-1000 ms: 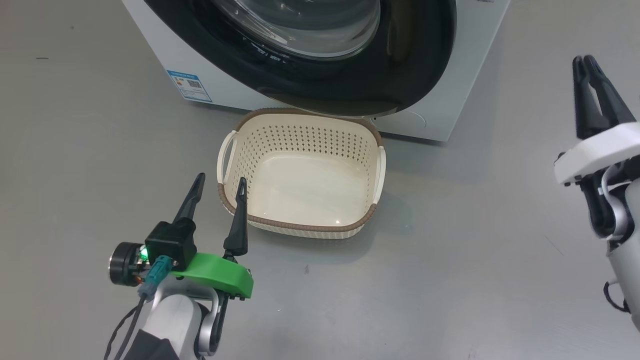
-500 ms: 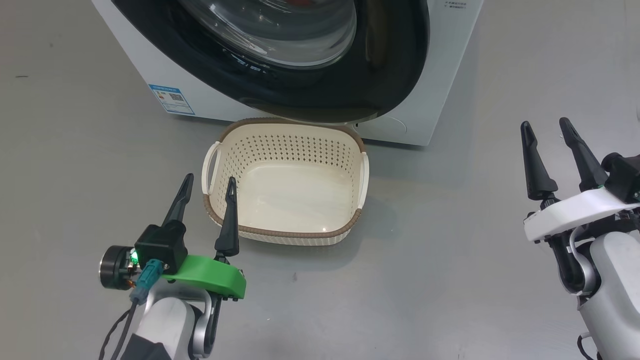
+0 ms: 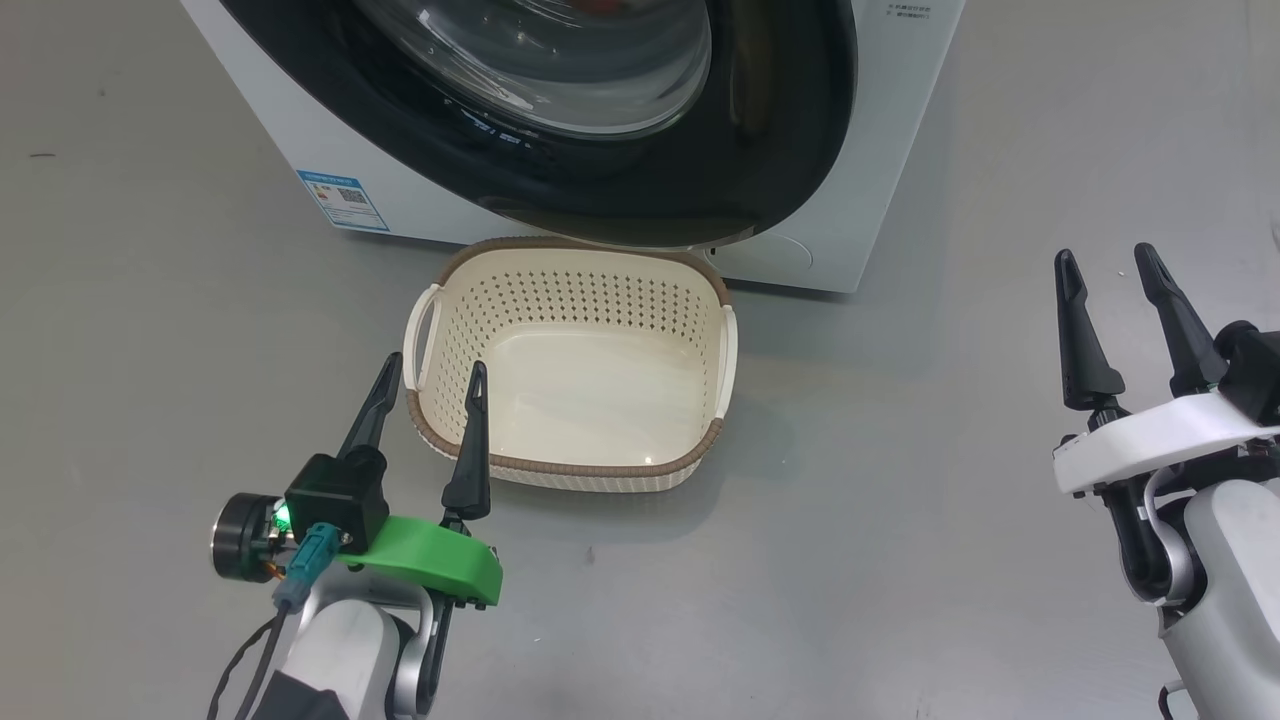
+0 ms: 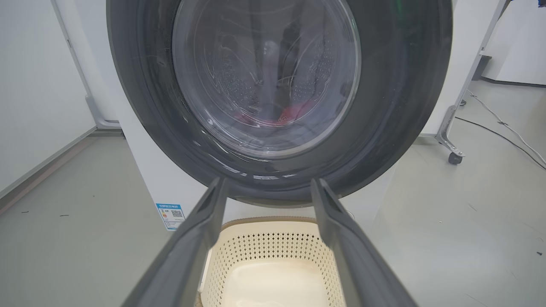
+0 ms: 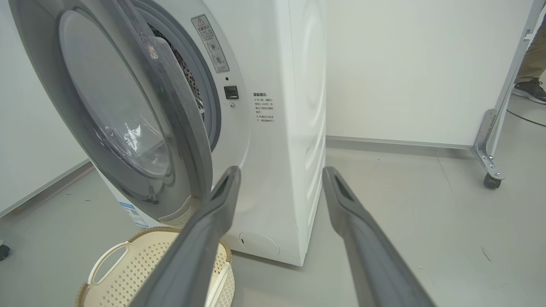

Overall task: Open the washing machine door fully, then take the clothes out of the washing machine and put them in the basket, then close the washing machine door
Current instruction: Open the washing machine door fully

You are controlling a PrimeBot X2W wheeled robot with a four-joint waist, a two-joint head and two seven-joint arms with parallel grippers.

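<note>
washing machine (image 3: pixel 890 150): white front-loader on the grey floor (image 3: pixel 900 520), at the top of the head view; a blue label sticker (image 3: pixel 343 198) sits low on its front, toward the robot's left.
washing machine door (image 3: pixel 790 100): swung partly out, not fully. The right wrist view shows a gap between its black rim and the grey-ringed drum mouth, with the free edge on the robot's right.
clothes (image 4: pixel 294 114): red fabric lying low in the drum, seen through the door glass in the left wrist view.
basket (image 3: pixel 580 300): on the floor just in front of the machine, its bare cream bottom showing and its far rim under the door's lower edge.
left end effector (image 3: pixel 435 362): fingers spread wide, holding nothing. It hovers at the basket's near left corner, and one finger overlaps the rim in the head view; whether they touch cannot be told.
right end effector (image 3: pixel 1103 252): fingers wide apart, holding nothing. It is over bare floor, well to the right of the basket, pointing toward the machine's right front corner.
person's foot (image 5: pixel 530 90): a shoe on the floor at the far right edge of the right wrist view.
</note>
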